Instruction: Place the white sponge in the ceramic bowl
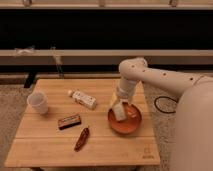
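The ceramic bowl is a round orange-terracotta dish on the right side of the wooden table. My gripper reaches down from the white arm over the bowl's left half. It is open above the white sponge, a small off-white block that is just inside the bowl's rim. I cannot tell whether the sponge touches the bowl.
A small white cup stands at the table's left. A white oblong bottle lies in the middle, with a brown bar and a dark red pepper-like item in front of it. A bench runs behind the table. A cable lies on the floor at the right.
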Tool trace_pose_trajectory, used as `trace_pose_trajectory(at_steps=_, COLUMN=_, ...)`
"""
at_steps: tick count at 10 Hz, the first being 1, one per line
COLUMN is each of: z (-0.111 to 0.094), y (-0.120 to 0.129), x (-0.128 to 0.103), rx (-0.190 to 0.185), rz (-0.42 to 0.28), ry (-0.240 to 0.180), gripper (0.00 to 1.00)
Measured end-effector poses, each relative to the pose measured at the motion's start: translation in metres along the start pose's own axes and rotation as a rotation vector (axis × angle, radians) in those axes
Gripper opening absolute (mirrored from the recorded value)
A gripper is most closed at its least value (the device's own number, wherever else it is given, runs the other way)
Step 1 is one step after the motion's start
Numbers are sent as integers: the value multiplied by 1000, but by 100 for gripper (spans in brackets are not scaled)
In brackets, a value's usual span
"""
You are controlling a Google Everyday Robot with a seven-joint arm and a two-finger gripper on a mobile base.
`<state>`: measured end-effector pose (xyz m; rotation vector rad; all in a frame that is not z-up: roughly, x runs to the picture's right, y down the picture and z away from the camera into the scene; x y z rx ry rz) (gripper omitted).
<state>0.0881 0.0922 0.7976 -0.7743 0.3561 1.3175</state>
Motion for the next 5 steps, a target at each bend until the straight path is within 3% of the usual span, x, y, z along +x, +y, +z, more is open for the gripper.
trace_pose_trajectory(at_steps=5, z=-9, y=5, x=11, rx=-21, rz=-36, ry=-25, gripper=80)
